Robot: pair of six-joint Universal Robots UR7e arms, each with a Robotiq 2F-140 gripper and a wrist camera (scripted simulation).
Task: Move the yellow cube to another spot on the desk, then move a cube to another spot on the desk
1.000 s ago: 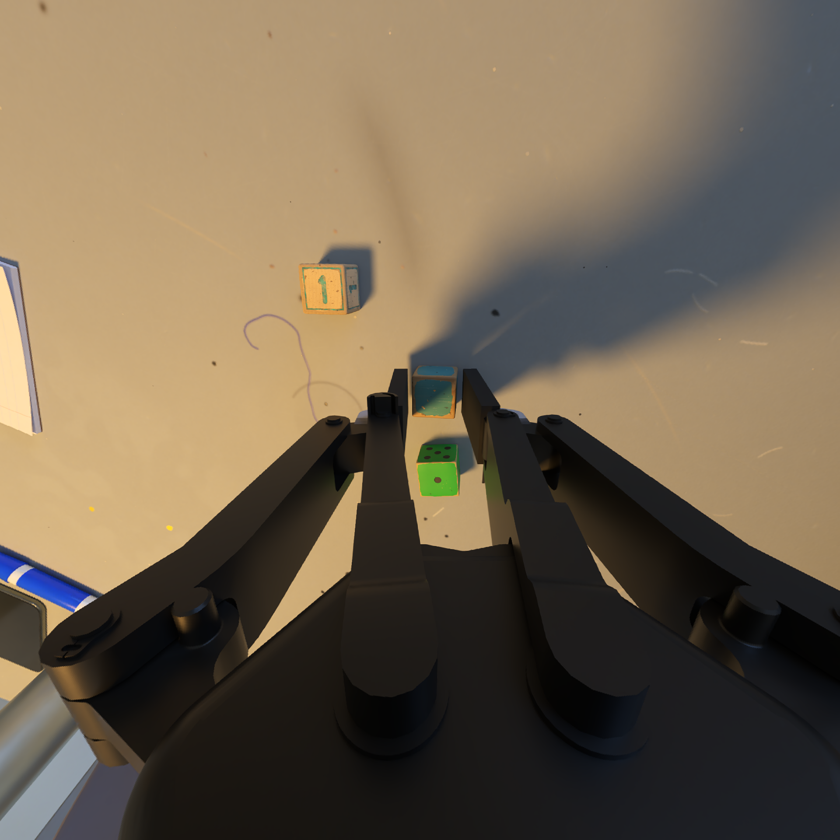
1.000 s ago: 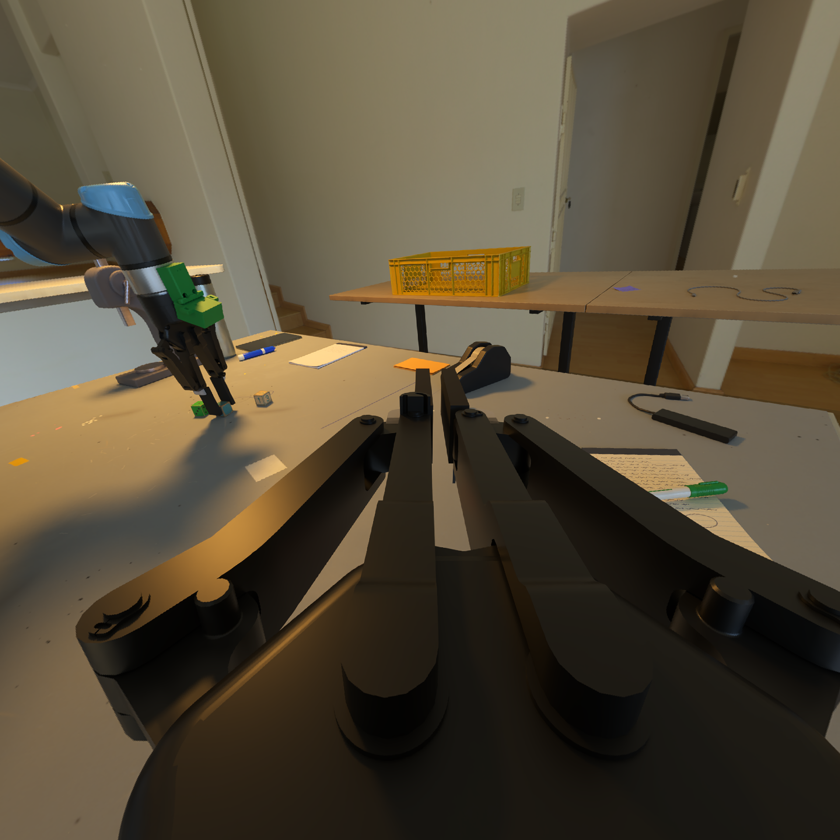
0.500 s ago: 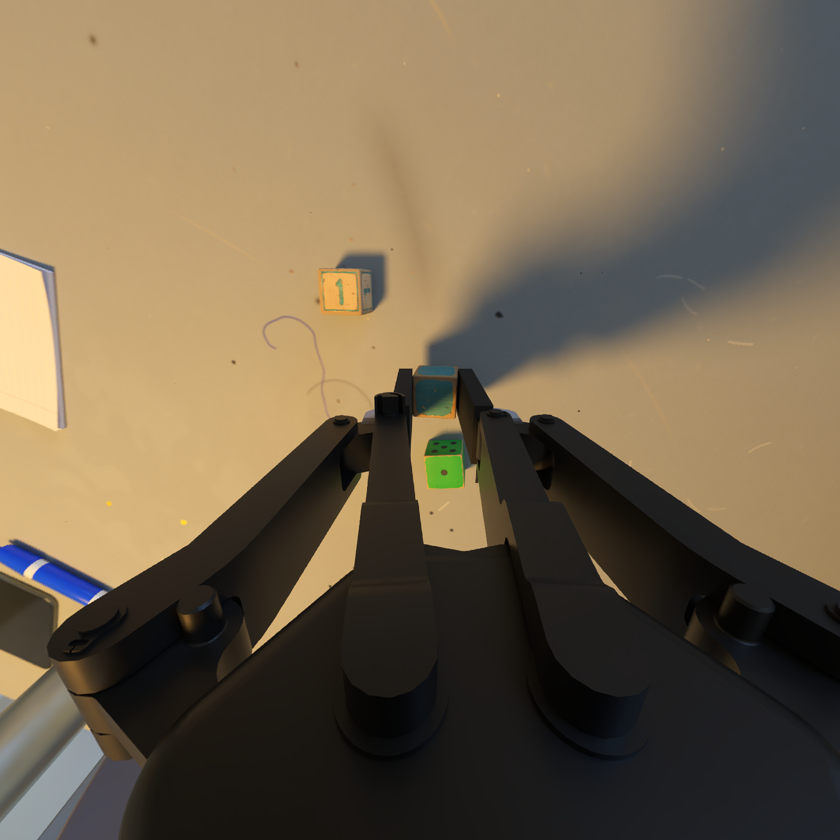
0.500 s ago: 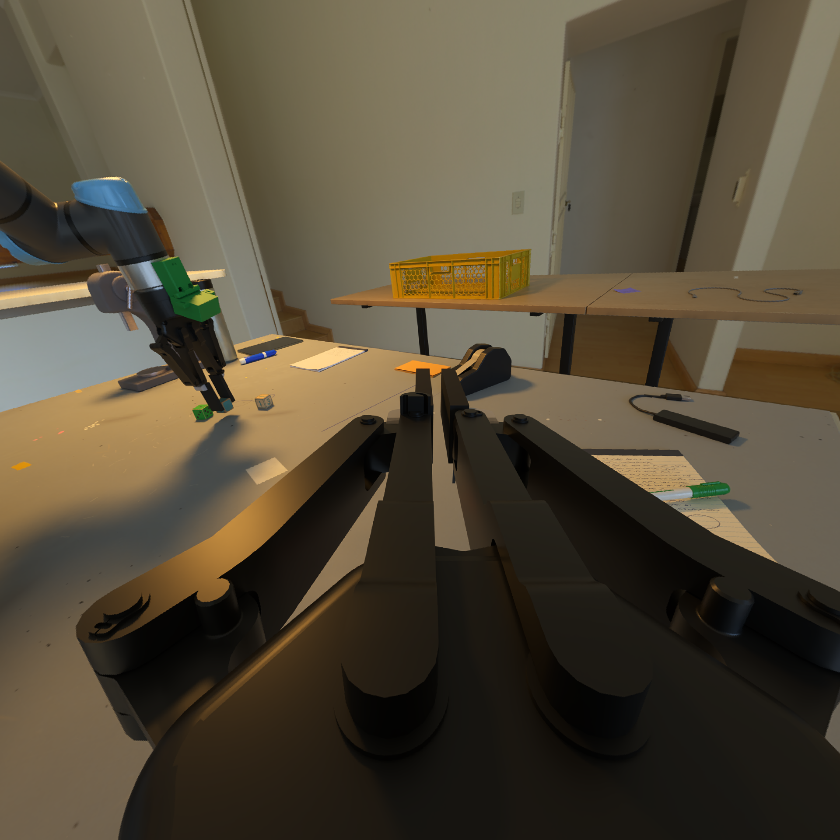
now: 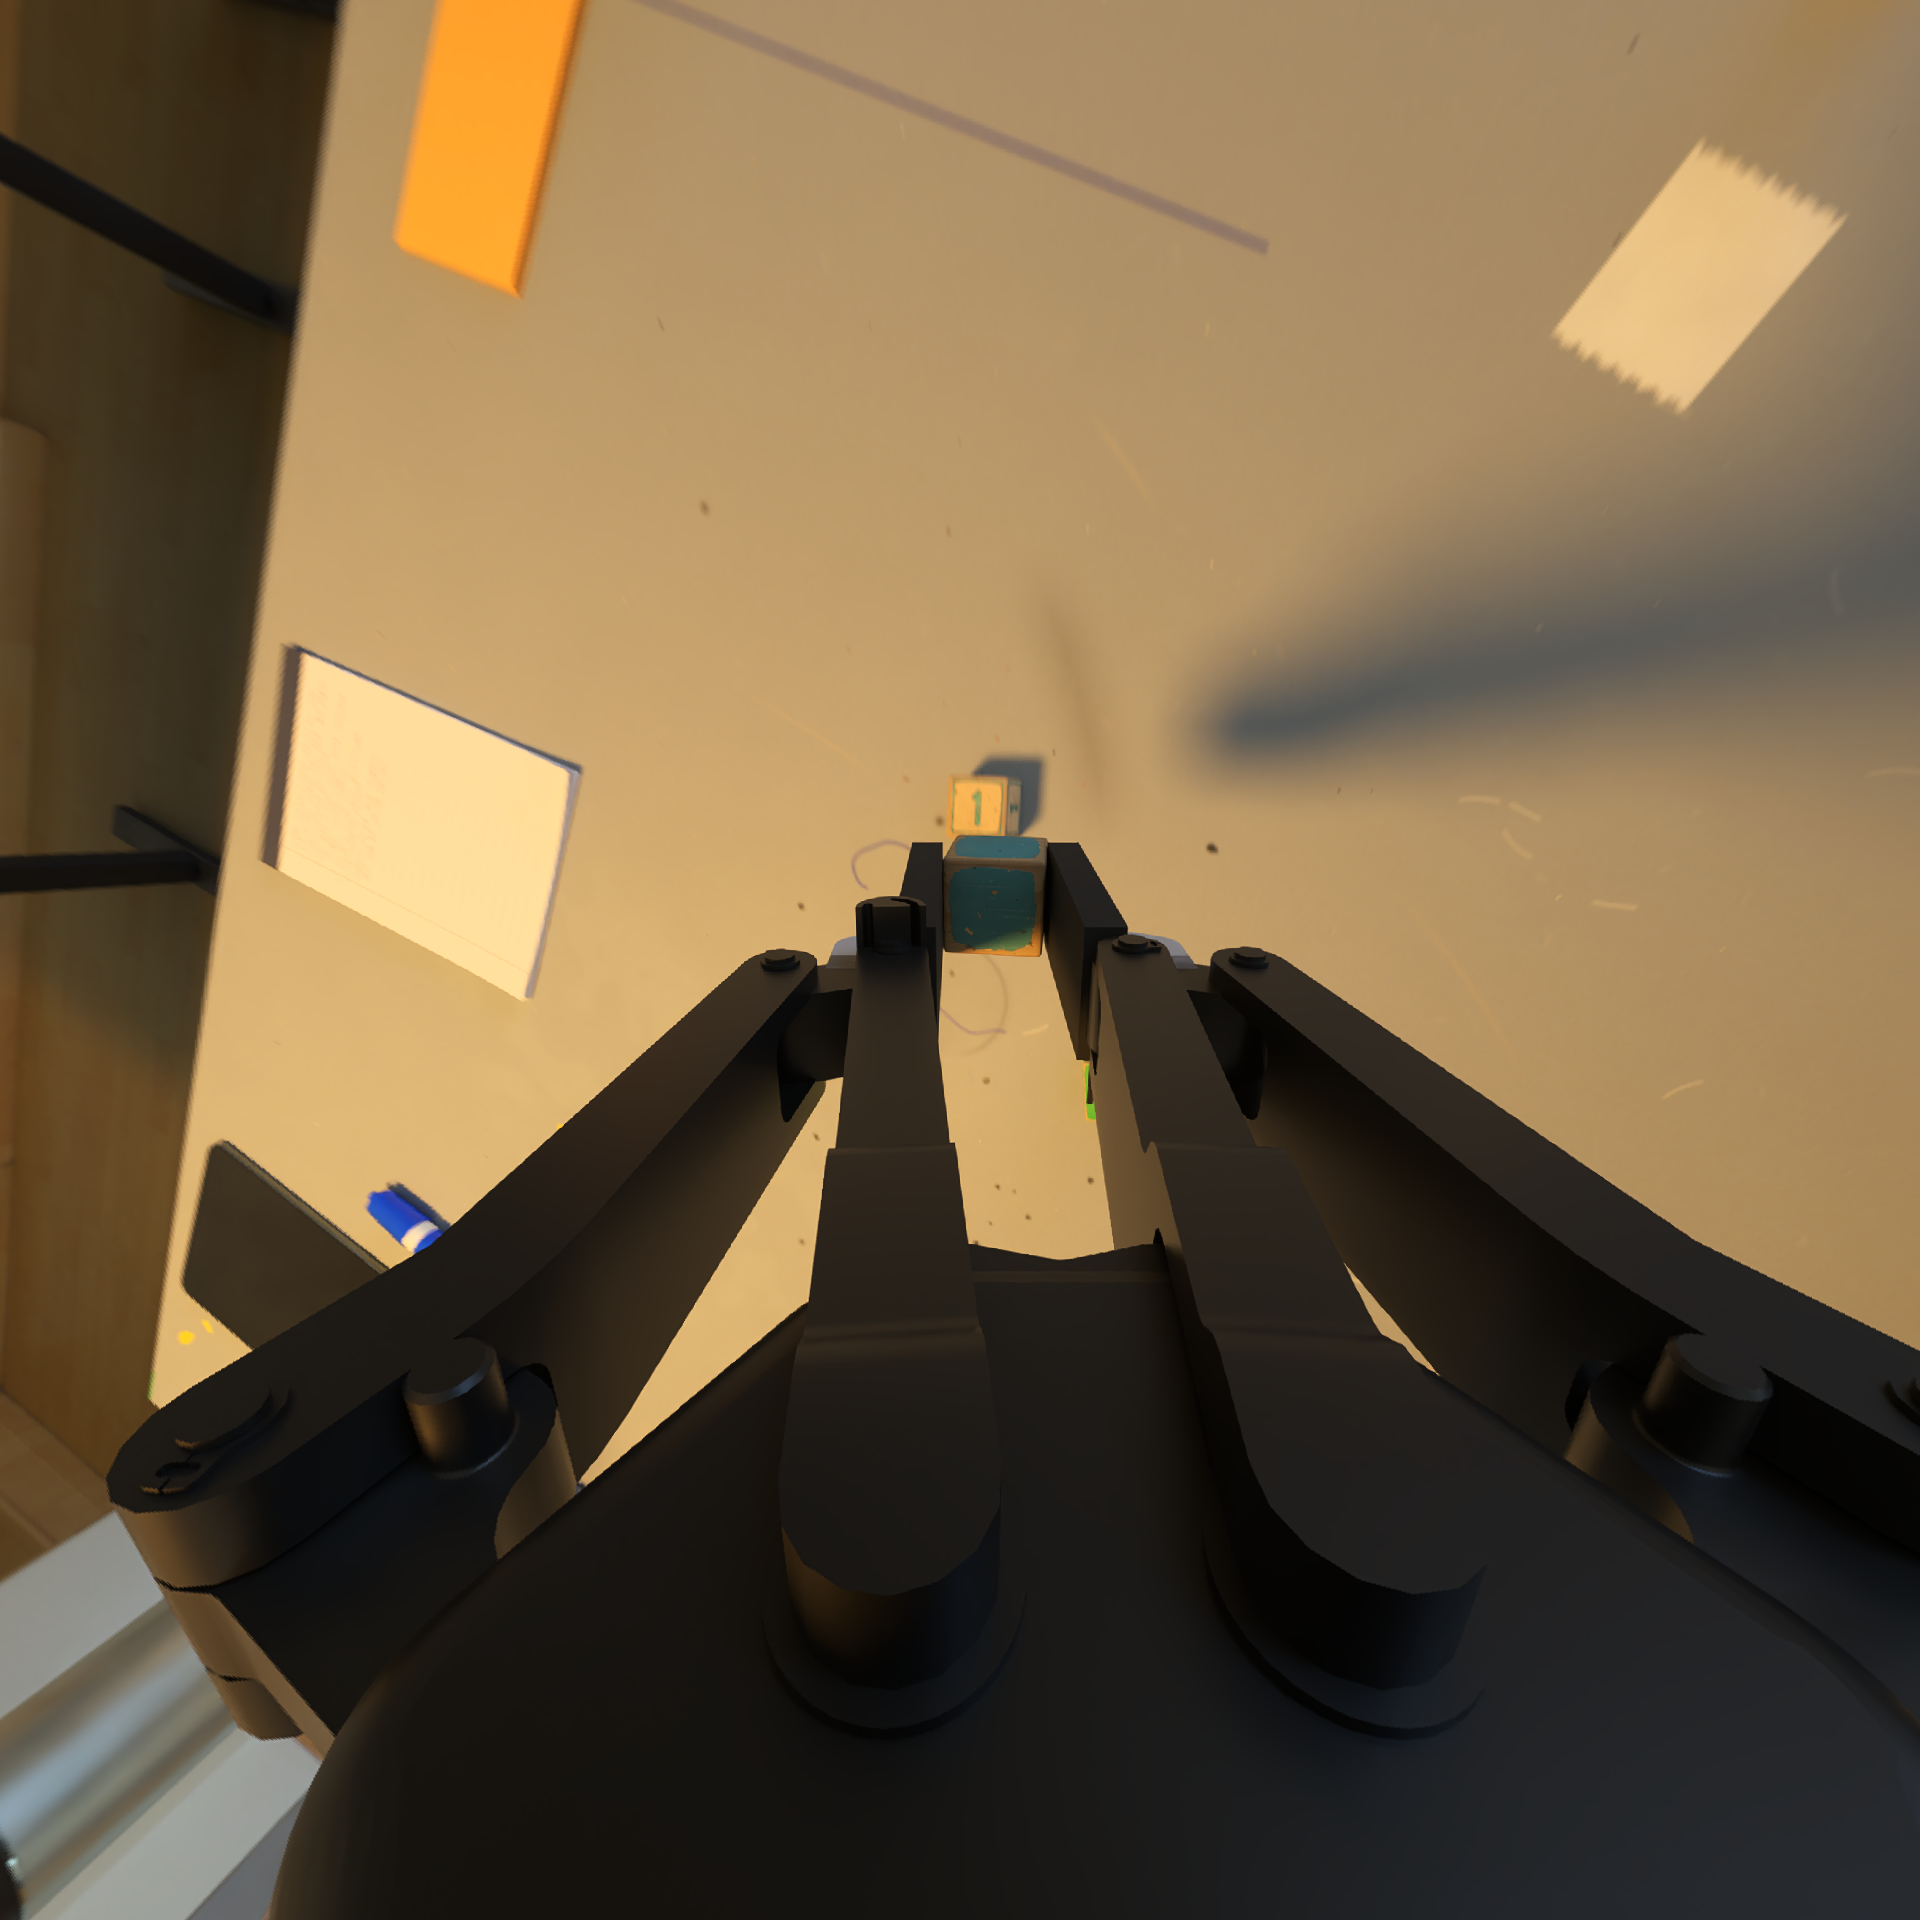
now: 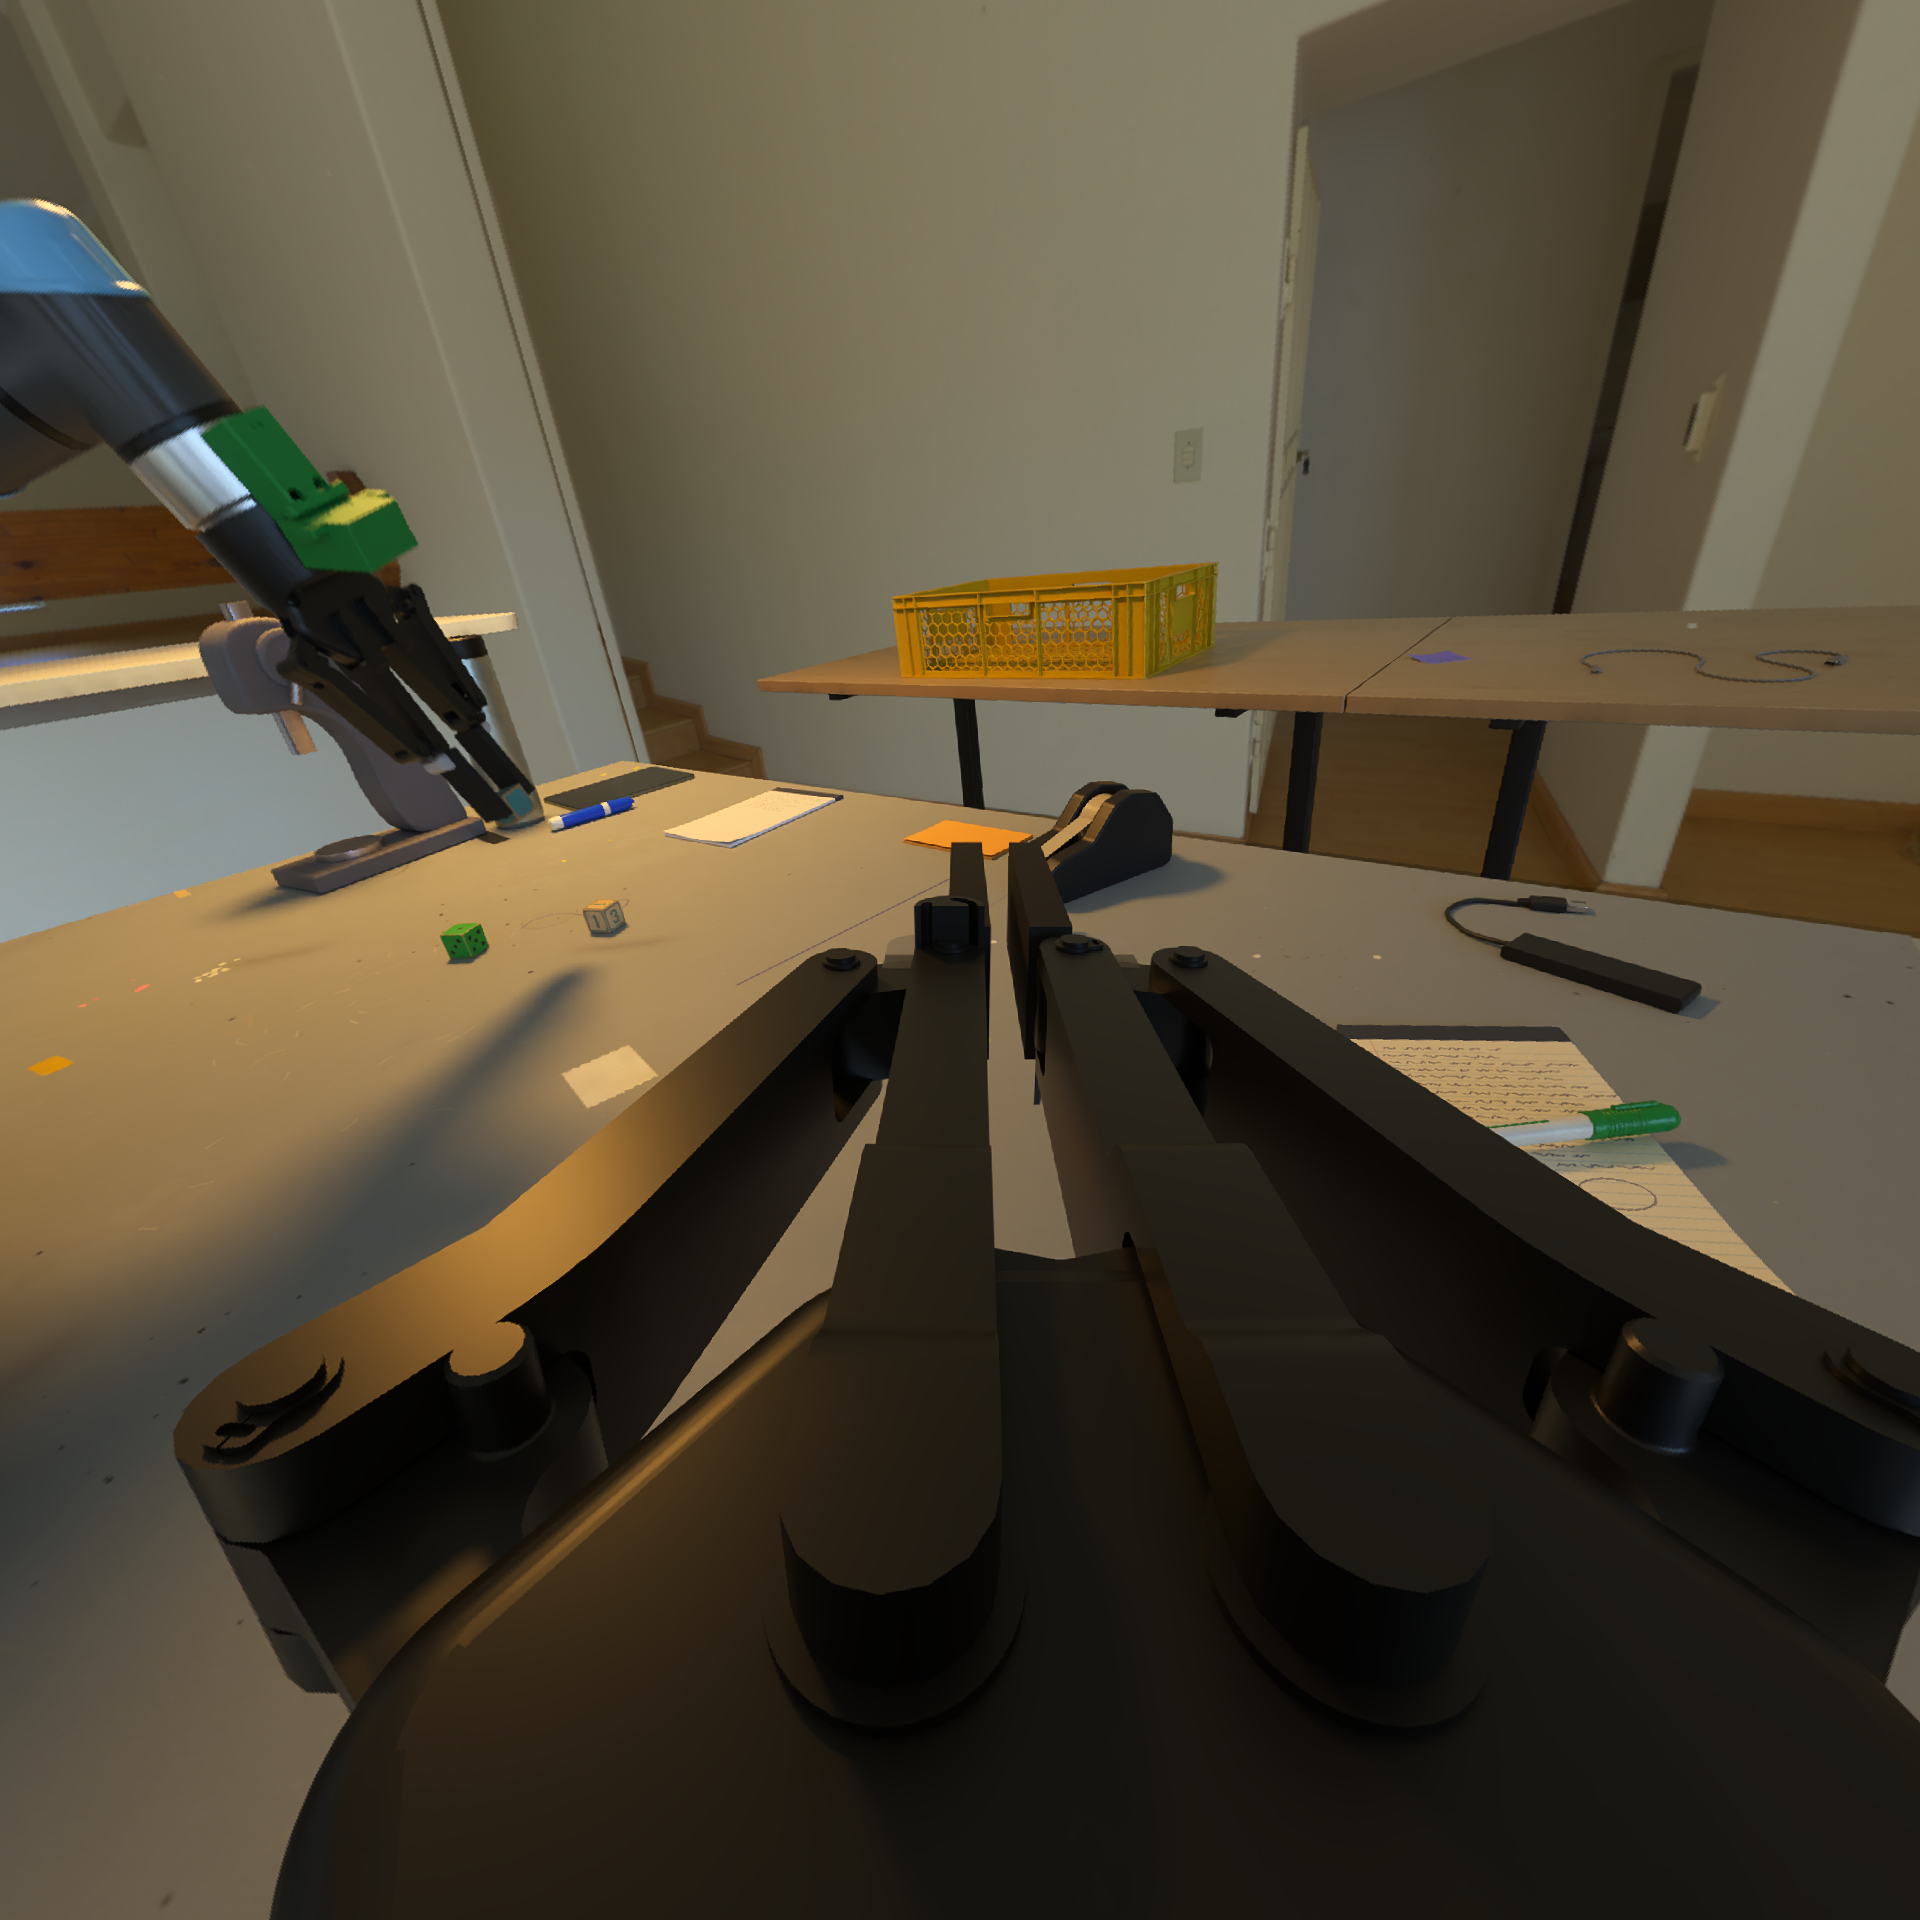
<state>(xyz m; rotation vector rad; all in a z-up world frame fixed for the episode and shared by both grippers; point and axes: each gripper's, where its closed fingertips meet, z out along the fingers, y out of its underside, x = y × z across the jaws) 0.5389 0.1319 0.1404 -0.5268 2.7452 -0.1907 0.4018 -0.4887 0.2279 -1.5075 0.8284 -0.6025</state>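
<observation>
My left gripper (image 5: pixel 992 883) is shut on a teal cube with worn orange edges (image 5: pixel 992 896) and holds it high above the desk; it also shows in the right wrist view (image 6: pixel 516 802). A pale yellow numbered cube (image 5: pixel 980 803) sits on the desk just beyond it and also shows in the right wrist view (image 6: pixel 605 917). A green die (image 6: pixel 463 940) rests on the desk; in the left wrist view only a green sliver (image 5: pixel 1089 1093) shows beside my right finger. My right gripper (image 6: pixel 992 883) is shut and empty, hovering over the desk.
A white notepad (image 5: pixel 416 821), orange sticky pad (image 5: pixel 483 135), blue pen (image 5: pixel 400 1218) and dark phone (image 5: pixel 260 1247) lie toward the desk's far edge. A paper scrap (image 5: pixel 1699 275), black tape dispenser (image 6: pixel 1107 836), written pad with green marker (image 6: pixel 1590 1124) and black cable device (image 6: pixel 1600 971) are around.
My left gripper has lifted the teal cube well off the desk and swung toward the far edge. The green die stays on the desk. The right gripper has not moved.
</observation>
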